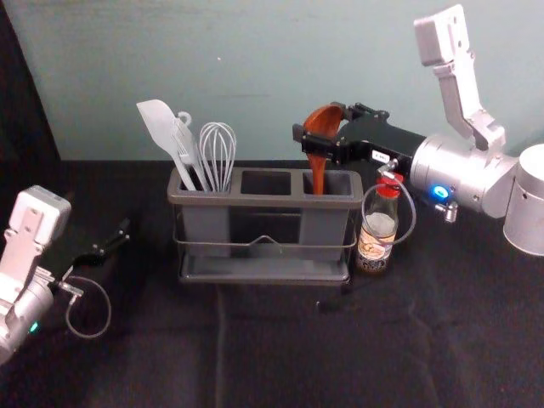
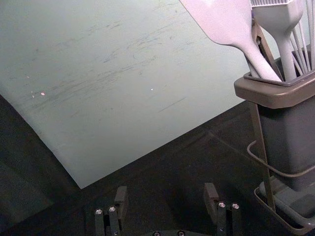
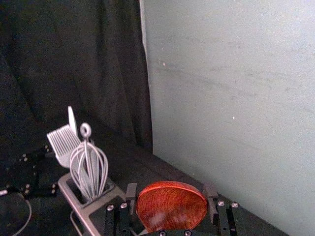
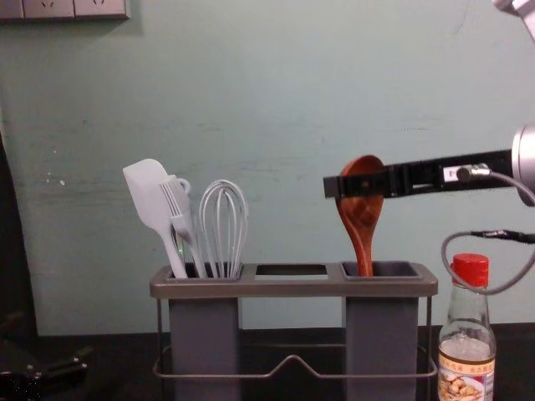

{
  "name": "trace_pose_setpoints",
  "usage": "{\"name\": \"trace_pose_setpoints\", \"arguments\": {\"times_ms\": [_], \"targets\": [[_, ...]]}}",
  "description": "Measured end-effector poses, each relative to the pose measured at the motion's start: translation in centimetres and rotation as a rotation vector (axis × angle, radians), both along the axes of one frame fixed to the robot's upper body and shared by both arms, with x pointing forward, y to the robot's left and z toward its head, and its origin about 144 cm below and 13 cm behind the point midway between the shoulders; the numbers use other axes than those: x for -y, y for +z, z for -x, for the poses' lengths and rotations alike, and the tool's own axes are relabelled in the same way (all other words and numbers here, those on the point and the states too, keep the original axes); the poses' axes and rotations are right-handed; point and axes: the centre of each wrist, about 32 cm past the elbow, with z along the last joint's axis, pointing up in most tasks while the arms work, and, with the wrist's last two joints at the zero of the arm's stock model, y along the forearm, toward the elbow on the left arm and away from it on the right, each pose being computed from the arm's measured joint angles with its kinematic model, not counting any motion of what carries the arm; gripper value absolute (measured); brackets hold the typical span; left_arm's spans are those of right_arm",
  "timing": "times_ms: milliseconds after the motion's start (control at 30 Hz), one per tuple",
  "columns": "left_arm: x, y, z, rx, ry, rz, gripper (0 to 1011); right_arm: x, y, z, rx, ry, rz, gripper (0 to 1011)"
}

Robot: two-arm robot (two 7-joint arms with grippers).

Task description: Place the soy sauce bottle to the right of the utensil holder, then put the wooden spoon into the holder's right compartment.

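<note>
Looks nearly finished — soy sauce bottle [image 1: 376,229] upright, just right of the utensil holder [image 1: 272,201], as asked. Grips the wooden spoon [image 4: 361,220] by its bowl between the fingers of the right gripper [image 3: 171,192], above the right compartment [image 1: 340,184], handle down inside. Leaves only the release and a clean retreat, probably — with left gripper [image 2: 166,192] idle beyond the holder's left end, fingers wide apart.
</note>
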Motion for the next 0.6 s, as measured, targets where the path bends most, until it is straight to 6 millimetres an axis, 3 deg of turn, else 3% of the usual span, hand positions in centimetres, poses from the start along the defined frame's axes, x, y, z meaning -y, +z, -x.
{"name": "trace_pose_setpoints", "arguments": {"times_ms": [600], "targets": [[0.0, 0.0, 0.0, 0.0, 0.0, 0.0, 1011, 0.31, -0.26, -0.08, -0.056, 0.02, 0.05, 836]]}}
